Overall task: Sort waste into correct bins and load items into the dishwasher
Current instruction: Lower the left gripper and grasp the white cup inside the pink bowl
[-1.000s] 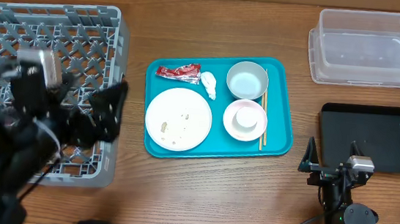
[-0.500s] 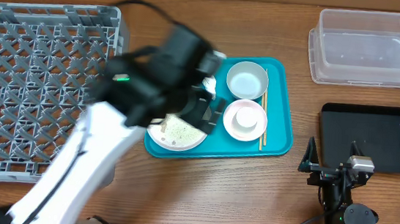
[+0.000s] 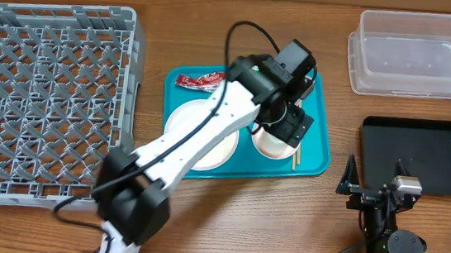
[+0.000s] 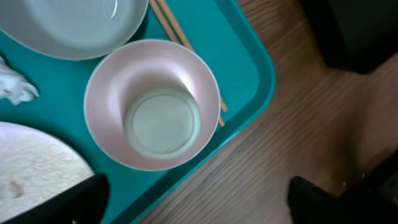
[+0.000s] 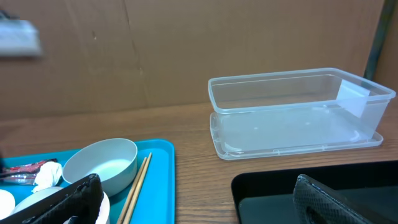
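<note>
My left gripper (image 3: 288, 124) (image 4: 199, 205) is open and empty, hovering above the pink bowl (image 4: 112, 93) (image 3: 275, 146) on the teal tray. A small white cup (image 4: 163, 121) stands inside that bowl. The grey-blue bowl (image 4: 68, 25) (image 5: 102, 162) sits behind it. The white tissue wad (image 4: 15, 84) and the white plate (image 3: 186, 127) (image 4: 31, 168) with food specks lie to the left. The red wrapper (image 3: 201, 80) is at the tray's back left. My right gripper (image 3: 373, 184) (image 5: 199, 211) is open and empty beside the black tray (image 3: 422, 154). The clear tub (image 3: 415, 53) stands at the back right. The grey dish rack (image 3: 41, 100) is at the left.
Wooden chopsticks (image 4: 180, 37) (image 5: 137, 183) lie along the right side of the teal tray (image 3: 316, 152). My left arm stretches from the front left across the plate and hides the grey-blue bowl in the overhead view. Bare wood lies between the teal tray and the black tray.
My left arm has swung from over the dish rack rightward across the tray and now hangs over the pink bowl. The right arm has not moved.
</note>
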